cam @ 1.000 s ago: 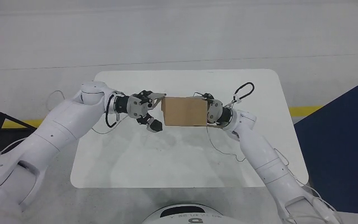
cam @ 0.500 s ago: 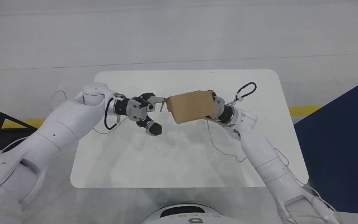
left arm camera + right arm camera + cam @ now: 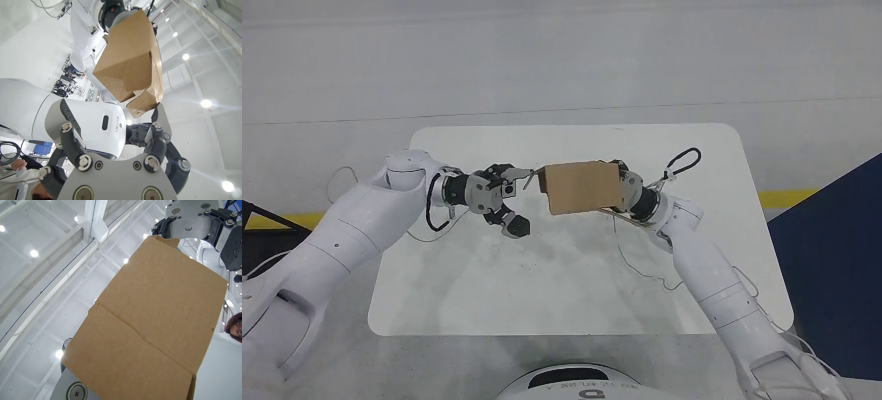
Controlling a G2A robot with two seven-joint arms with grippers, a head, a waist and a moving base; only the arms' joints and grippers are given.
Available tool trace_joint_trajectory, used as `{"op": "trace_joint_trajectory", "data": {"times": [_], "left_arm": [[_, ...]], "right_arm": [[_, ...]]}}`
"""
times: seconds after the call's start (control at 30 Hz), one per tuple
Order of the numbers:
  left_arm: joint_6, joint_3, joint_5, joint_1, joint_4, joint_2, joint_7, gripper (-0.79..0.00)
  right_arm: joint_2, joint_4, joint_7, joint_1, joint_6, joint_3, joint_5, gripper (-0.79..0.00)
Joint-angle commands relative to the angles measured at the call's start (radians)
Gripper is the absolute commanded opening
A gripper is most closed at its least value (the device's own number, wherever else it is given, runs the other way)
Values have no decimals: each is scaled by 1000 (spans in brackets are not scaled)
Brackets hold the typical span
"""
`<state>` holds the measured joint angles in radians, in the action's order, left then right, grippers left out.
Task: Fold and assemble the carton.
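White counter [image 3: 572,290] is sitting on a grey floor with a yellow stripe [image 3: 787,197] at the right side. Brown carton [image 3: 582,187] is hanging above the counter's middle rear part, tilted slightly. Right pincer [image 3: 625,195] is clamping the carton by its right end and carrying it alone. Left pincer [image 3: 525,200] is hovering at the carton's left end, spread wide and gripping nothing. In the left wrist view one fingertip [image 3: 157,108] is sitting right at the corner of the carton [image 3: 130,62], by a loose end flap [image 3: 140,106]; contact unclear
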<state>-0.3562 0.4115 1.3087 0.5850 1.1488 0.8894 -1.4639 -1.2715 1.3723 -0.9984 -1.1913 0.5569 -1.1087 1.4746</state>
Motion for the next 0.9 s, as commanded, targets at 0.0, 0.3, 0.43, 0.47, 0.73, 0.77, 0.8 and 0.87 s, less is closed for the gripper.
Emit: {"op": "trace_joint_trajectory", "data": {"times": [0.0, 0.3, 0.43, 0.47, 0.73, 0.77, 0.8, 0.87], "left_arm": [[-9, 7, -2, 11, 0, -2, 9, 0], [-32, 33, -21, 33, -2, 9, 32, 0], [-32, 33, -35, 43, 19, 14, 32, 0], [-32, 32, -36, 46, 23, 15, 32, 0], [-30, 29, -24, 54, 24, 19, 30, 0], [-30, 30, -23, 54, 21, 19, 30, 0], [-30, 33, -19, 54, 16, 19, 30, 0], [-29, 36, -19, 54, 11, 19, 29, 0]], "right_arm": [[0, 2, -1, -2, 2, 1, -1, -785], [-1, 22, -1, -13, 3, -3, -2, -785], [-1, 24, 0, -14, 6, -3, -2, -785], [-1, 24, 0, -15, 6, -3, -2, -785], [-1, 30, -3, -18, 9, -10, 0, -785], [-1, 30, -4, -18, 9, -11, -1, -785], [-1, 30, -5, -18, 12, -11, -1, -785], [-1, 30, -5, -18, 13, -12, -2, -785]]}}
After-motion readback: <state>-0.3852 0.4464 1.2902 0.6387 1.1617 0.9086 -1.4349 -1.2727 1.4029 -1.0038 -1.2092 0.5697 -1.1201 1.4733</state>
